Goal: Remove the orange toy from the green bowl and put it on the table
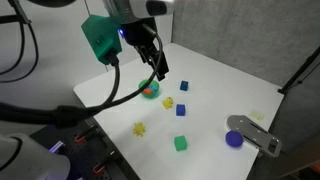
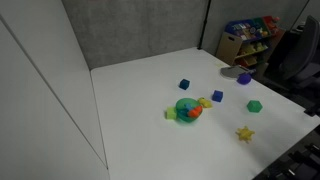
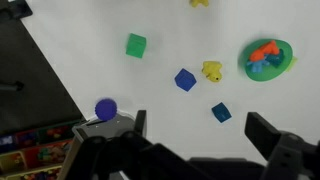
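Observation:
The green bowl (image 3: 283, 62) sits on the white table (image 3: 90, 70) at the upper right of the wrist view. The orange toy (image 3: 265, 49) lies inside it beside a blue piece. In both exterior views the bowl (image 1: 153, 94) (image 2: 182, 104) still holds the orange toy (image 1: 146, 90) (image 2: 195, 113). My gripper (image 3: 203, 130) is open and empty. Its two dark fingers frame a small blue cube (image 3: 221, 112) on the table below. In an exterior view the gripper (image 1: 158, 66) hangs high above the table. It is out of view in the other exterior view.
Loose toys lie around the bowl: a yellow toy (image 3: 211, 70), another blue cube (image 3: 185, 79), a green cube (image 3: 135, 45), a purple round piece (image 3: 105, 109) and a yellow star (image 1: 139, 128). A grey object (image 1: 256, 135) lies by the table edge. Black cables (image 1: 100, 100) hang beside the arm.

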You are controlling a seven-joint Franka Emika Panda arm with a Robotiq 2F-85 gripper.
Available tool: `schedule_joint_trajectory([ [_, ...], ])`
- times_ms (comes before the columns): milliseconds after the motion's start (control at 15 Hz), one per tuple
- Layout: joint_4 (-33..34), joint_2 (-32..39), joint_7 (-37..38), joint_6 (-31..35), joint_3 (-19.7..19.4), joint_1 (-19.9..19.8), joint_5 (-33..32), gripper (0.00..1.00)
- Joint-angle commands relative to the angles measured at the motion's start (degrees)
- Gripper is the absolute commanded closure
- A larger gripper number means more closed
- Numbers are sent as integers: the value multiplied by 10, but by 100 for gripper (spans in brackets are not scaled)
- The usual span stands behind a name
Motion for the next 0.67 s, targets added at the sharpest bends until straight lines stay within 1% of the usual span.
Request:
schedule_joint_trajectory([
  [0,1,1,-3,-2,5,-6,4,0],
  [267,1,1,-3,-2,5,-6,4,0],
  [600,30,37,4,-6,20,14,20,0],
])
